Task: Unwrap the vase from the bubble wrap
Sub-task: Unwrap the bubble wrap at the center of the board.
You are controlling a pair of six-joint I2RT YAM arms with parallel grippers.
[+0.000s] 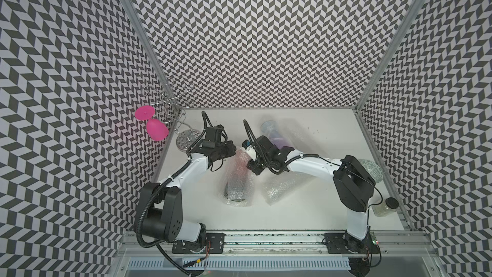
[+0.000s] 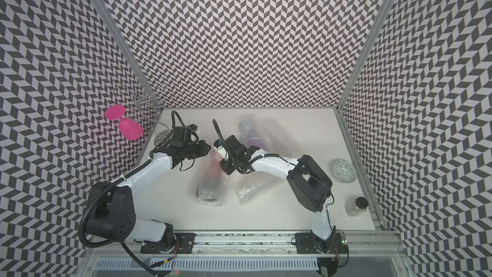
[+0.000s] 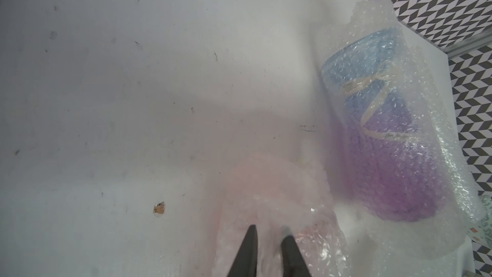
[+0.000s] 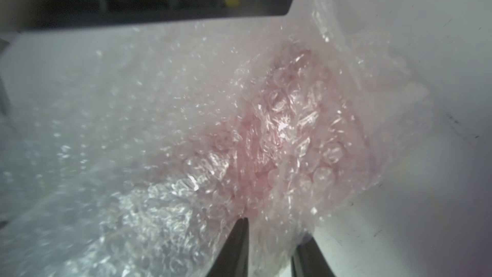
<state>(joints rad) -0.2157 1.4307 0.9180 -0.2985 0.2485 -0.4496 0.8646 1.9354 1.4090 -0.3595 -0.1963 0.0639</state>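
Observation:
The vase (image 1: 236,182) (image 2: 210,182) lies on its side mid-table, still inside the bubble wrap (image 1: 241,161) (image 4: 266,129); it shows pinkish at the far end and dark at the near rim. My left gripper (image 1: 234,153) (image 3: 269,229) is at its far end, its fingers a little apart with wrap (image 3: 266,190) between them. My right gripper (image 1: 250,169) (image 4: 275,229) comes from the right at the same end, its jaws wider apart, with wrap draped over one fingertip. A loose bubble wrap sheet (image 1: 282,187) (image 2: 255,187) lies to the right.
A second wrapped vase, blue and purple (image 1: 275,135) (image 2: 251,134) (image 3: 386,142), lies behind the grippers. A pink glass (image 1: 153,126) hangs on a wire rack (image 1: 175,107) at the back left. A patterned bowl (image 2: 344,170) and a black-lidded jar (image 1: 386,206) stand by the right wall.

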